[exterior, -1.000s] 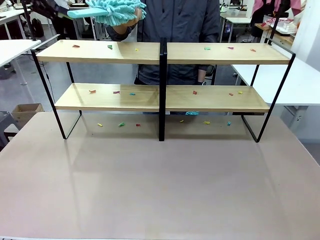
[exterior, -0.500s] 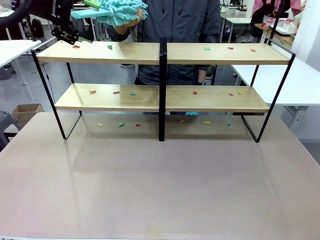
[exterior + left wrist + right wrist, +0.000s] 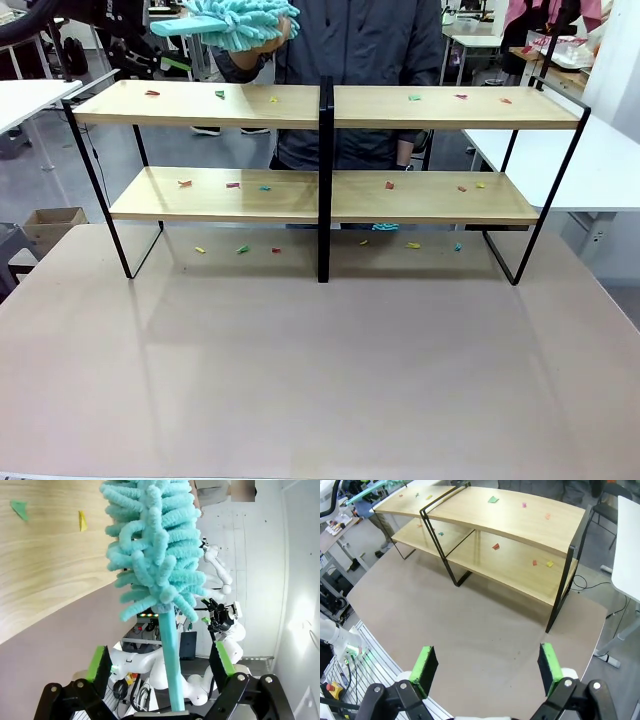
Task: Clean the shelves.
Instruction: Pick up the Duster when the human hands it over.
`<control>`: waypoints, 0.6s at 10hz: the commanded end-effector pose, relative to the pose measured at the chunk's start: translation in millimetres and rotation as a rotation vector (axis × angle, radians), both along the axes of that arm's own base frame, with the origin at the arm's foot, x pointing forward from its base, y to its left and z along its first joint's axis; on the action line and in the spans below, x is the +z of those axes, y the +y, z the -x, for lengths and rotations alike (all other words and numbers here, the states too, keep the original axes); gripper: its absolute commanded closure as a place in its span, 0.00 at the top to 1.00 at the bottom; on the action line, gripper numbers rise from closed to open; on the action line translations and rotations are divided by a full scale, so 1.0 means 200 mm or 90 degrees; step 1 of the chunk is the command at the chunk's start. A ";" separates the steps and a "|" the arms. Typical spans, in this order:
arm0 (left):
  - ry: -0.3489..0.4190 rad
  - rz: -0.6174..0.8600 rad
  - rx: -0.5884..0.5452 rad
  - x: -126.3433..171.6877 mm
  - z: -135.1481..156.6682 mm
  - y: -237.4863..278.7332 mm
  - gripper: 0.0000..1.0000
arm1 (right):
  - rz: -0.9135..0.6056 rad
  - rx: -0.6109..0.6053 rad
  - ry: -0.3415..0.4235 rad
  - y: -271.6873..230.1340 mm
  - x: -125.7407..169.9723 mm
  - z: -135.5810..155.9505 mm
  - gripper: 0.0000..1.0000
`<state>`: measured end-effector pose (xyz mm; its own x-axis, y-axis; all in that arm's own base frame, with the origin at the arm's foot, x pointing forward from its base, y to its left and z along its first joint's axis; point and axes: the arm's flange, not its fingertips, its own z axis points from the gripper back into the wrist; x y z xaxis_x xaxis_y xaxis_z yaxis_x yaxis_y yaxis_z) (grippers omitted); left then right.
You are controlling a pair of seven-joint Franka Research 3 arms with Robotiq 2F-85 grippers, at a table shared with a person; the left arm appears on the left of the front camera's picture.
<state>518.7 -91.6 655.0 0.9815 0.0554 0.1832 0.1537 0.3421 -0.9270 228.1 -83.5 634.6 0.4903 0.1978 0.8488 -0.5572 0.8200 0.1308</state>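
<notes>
Beige tabletop [image 3: 320, 380] carries the shelves [image 3: 360, 105] along its far half, long axis left to right across the front view, open face toward the robot. Two wooden boards, one black centre post. Front view gives the count of coloured scraps [image 3: 220, 94]: six on the top board, six on the lower board, several more on the table under the rack.

Behind the rack stands a person [image 3: 360, 40] whose hand [image 3: 272, 38] holds a teal fluffy duster [image 3: 240, 22] above the top board's left end, head at the hand, handle pointing picture-left.

Left wrist view adds what the front view hides. The duster handle runs between the left gripper [image 3: 160, 652] fingers, along their axis, head at the far end. Both green pads [image 3: 99, 664] stand clear of the handle with gaps either side, so no grip.

Right wrist view shows the rack from its right end, slanting away. Right gripper [image 3: 487, 652] hangs over bare table, jaws wide, nothing between.
</notes>
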 end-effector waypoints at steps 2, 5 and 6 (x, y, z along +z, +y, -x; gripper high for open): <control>-0.004 0.028 0.011 0.01 -0.01 -0.01 0.42 | -0.003 0.006 0.001 0.00 0.00 0.01 1.00; -0.008 0.038 0.017 0.01 -0.02 -0.03 0.00 | -0.003 0.006 0.001 0.00 0.00 0.01 1.00; -0.010 0.042 0.015 0.02 -0.02 -0.04 0.00 | -0.003 0.006 0.001 0.00 0.00 0.01 1.00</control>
<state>521.8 -96.0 656.6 0.9803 0.0782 0.1813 0.1493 0.3075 -0.9398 228.1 -83.5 634.6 0.4903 0.1978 0.8488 -0.5572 0.8200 0.1308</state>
